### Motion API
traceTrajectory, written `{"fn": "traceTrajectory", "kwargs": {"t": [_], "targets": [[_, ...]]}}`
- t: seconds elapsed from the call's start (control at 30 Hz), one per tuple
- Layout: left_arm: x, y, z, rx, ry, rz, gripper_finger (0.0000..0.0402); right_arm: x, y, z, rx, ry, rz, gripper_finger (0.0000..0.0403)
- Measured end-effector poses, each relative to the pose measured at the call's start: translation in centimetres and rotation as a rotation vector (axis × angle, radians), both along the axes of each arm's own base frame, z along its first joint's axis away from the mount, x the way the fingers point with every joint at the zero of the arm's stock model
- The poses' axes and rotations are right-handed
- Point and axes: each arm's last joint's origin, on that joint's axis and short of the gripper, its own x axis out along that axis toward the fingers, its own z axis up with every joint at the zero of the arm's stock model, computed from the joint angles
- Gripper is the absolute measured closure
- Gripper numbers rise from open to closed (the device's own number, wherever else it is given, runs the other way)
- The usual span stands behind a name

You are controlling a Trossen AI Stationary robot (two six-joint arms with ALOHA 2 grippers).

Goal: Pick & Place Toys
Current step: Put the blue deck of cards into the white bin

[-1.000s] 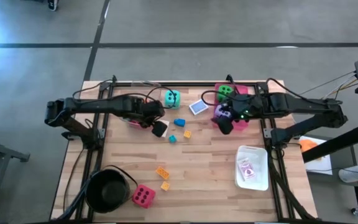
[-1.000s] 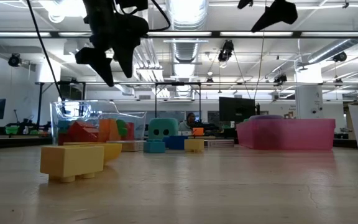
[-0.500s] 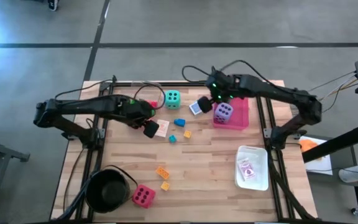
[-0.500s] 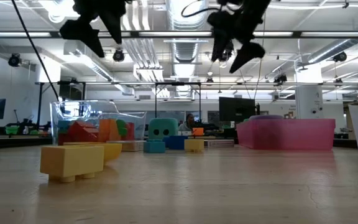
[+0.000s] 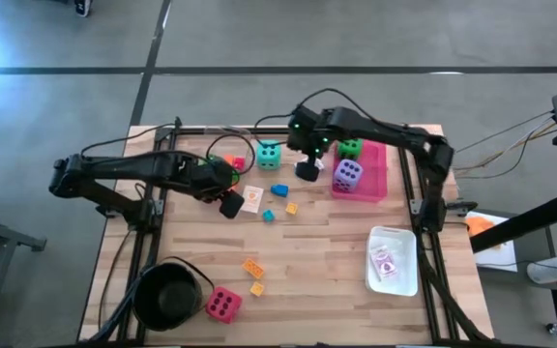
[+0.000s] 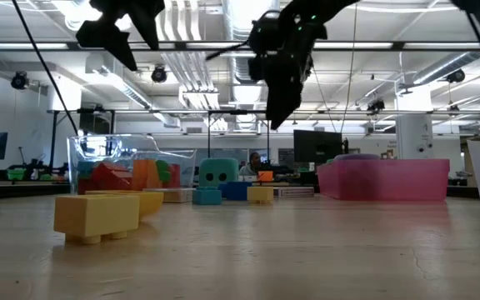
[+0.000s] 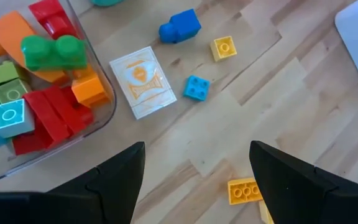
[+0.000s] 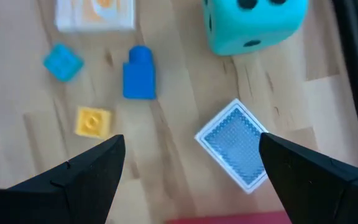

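Note:
My right gripper (image 5: 307, 170) (image 8: 191, 186) hangs open above a blue-backed picture card (image 8: 237, 150) that lies flat on the table beside the teal die (image 5: 269, 153). My left gripper (image 5: 230, 204) (image 7: 194, 186) is open too, above the wood near an orange-and-white card (image 5: 251, 198) and the clear tray of blocks (image 7: 30, 93). The green die (image 5: 351, 148) and the purple die (image 5: 348, 174) sit in the pink tray (image 5: 375, 184). A pink-red die (image 5: 222, 304) rests on the table near the front. Small blocks (image 5: 279, 189) lie scattered mid-table.
A round black pot (image 5: 167, 295) stands at the front left, next to the pink-red die. A white tray (image 5: 395, 275) lies at the front right. Two orange-yellow blocks (image 5: 252, 268) lie in the middle front. Bare wood spreads between them.
My right gripper has swung from above the pink tray toward the table's left, sinking and rolling, and now hangs over the blue card. My left gripper has risen and drawn back a little toward the left edge, uncovering the orange-and-white card. Both have stayed open.

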Motion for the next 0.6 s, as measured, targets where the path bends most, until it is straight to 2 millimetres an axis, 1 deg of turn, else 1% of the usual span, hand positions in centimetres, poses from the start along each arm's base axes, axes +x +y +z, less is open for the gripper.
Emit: {"fn": "traceTrajectory", "kwargs": {"t": [0.17,0.3,0.47,0.6], "targets": [[0.0,-0.5,0.0,-0.002,-0.001,-0.017,0.0109,1.1,-2.2,-1.6,0.013,0.103,0.105,0.0039],[0.0,-0.7,0.0,-0.012,-0.004,-0.005,0.0109,2.0,-4.1,-2.6,0.033,0.152,0.125,0.0039],[0.0,-0.8,0.0,-0.023,-0.006,0.003,0.0109,2.6,-5.8,-3.8,0.104,0.148,0.149,0.0039],[-0.1,-1.0,0.1,-0.027,-0.011,0.000,0.0109,2.4,-6.7,-4.7,0.133,0.138,0.157,0.0039]]}}
